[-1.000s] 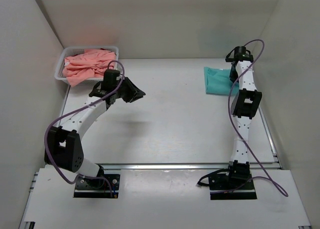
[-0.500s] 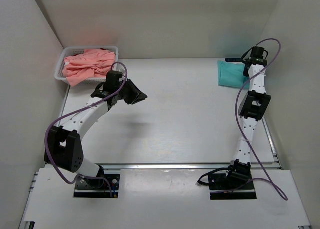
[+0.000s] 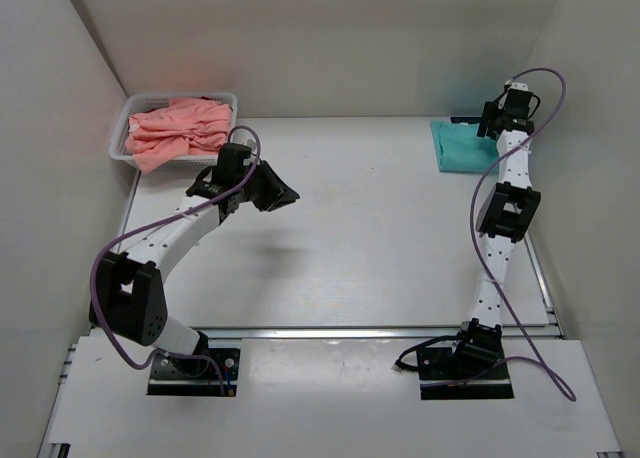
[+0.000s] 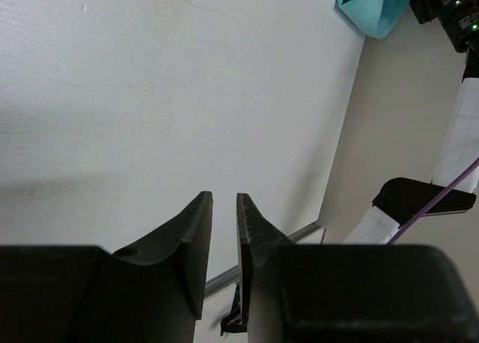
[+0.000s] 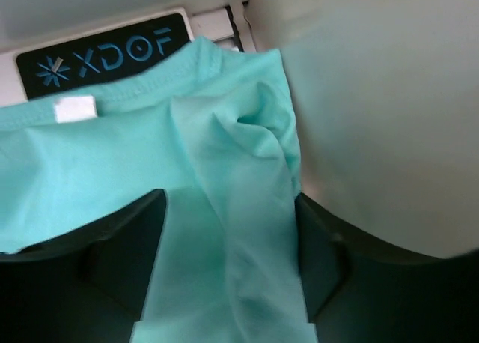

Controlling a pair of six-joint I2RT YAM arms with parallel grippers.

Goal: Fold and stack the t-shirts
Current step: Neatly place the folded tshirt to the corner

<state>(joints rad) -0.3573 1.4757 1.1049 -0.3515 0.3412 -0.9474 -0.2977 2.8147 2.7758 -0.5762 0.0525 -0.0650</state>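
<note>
Currently the teal-green cloth t-shirt (image 3: 458, 146) lies at the far right corner of the white table (image 3: 370, 238), under the right tool (image 5: 228, 201), whose 2 fingers stand apart with cloth between them. The left tool (image 4: 223, 202) hangs above the table, fingers almost together, holding nothing. Crumpled salmon-pink t-shirts (image 3: 175, 133) sit in the white plastic mesh basket (image 3: 122, 128), far left.
</note>
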